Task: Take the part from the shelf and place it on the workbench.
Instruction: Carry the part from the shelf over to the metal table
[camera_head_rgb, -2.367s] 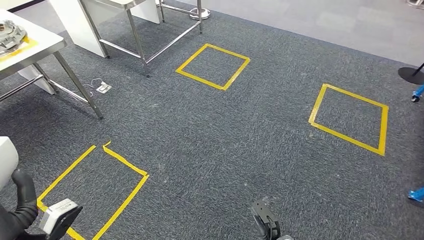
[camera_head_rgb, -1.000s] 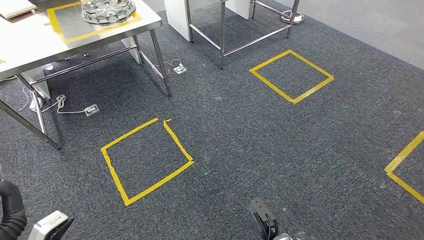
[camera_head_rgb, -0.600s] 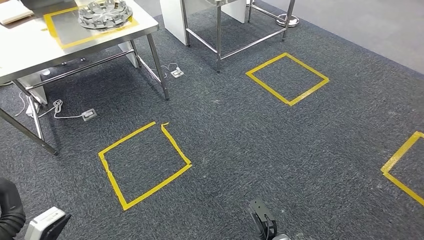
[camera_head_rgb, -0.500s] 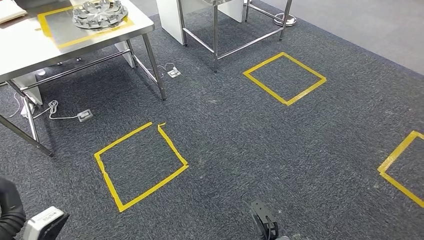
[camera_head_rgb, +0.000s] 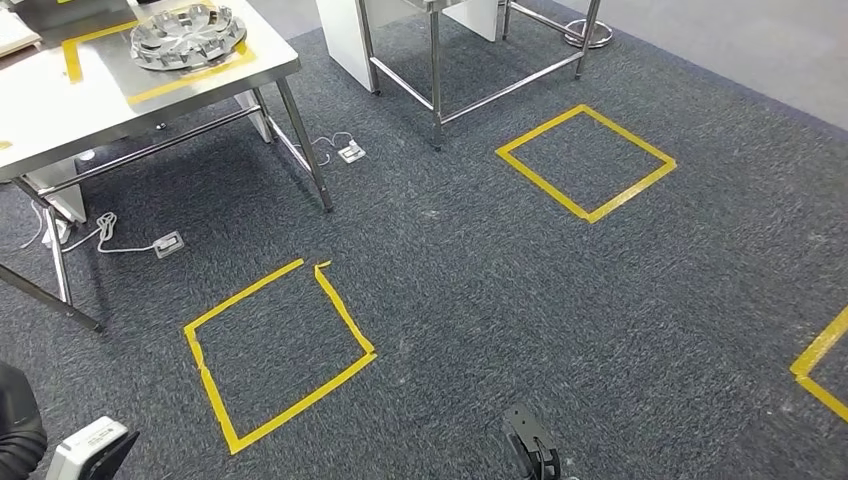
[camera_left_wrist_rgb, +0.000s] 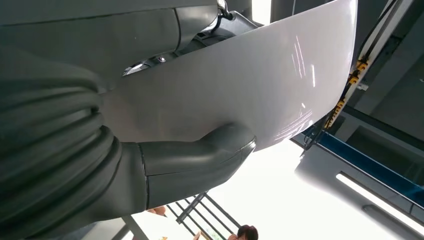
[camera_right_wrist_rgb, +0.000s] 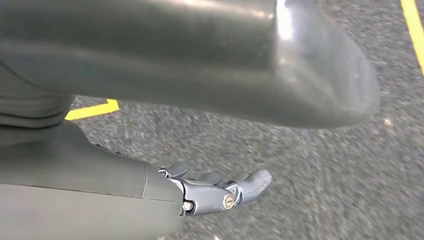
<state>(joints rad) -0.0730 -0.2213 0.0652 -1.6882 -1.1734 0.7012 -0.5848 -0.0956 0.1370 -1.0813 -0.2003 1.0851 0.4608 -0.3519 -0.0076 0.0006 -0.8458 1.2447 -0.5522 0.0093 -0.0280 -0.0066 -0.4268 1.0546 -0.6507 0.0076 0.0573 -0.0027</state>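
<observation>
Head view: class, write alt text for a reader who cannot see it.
A round metal part lies inside a yellow tape outline on a steel workbench at upper left. Dark grey carpet holds yellow tape squares, the nearest in front of the bench, and cables run under it.

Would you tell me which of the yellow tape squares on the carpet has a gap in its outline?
The square nearest the table: its corner by the table leg is split open, while the farther square is closed all round.

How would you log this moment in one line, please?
round metal part: on workbench | right hand: empty, over carpet | left hand: grasp unclear
</observation>
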